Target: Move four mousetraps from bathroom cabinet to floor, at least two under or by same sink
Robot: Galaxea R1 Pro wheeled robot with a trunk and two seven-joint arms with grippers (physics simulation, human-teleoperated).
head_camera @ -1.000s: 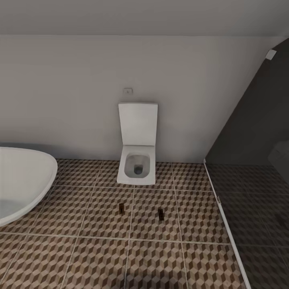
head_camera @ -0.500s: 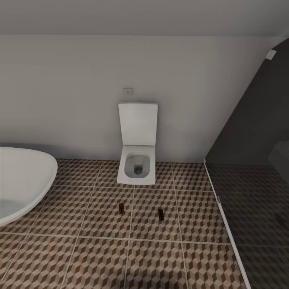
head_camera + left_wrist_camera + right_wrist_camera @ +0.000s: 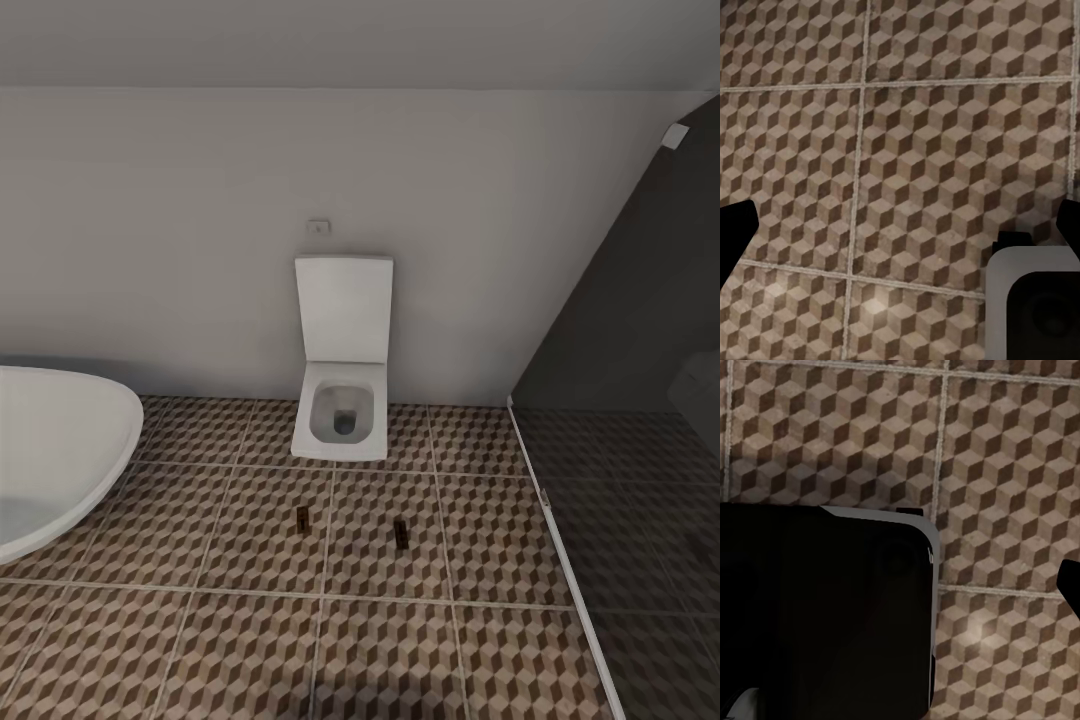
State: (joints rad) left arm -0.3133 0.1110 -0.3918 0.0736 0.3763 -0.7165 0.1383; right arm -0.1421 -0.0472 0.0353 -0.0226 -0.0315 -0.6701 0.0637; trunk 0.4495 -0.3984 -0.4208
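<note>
Mousetraps, two counted: one left of centre in the head view, one right of it, both small dark-and-tan pieces lying flat on the bathroom floor, well apart from each other, in front of the toilet.

Toilet, one: white, square, lid raised against the back wall, upper centre of the frame.

Bathtub, one: white, rounded rim, at the left edge.

Dark glass partition, one: right side, sloped top, floor behind it shaded.

Wall plate, one: small, above the toilet lid.

Floor: large tiles in brown-and-beige cube print, pale grout lines.

Left tool: dark finger tips at the wrist-frame edges, spread wide, nothing between them. Right tool: cannot tell whether released or clenched; a dark rounded body blocks much of the frame.
</note>
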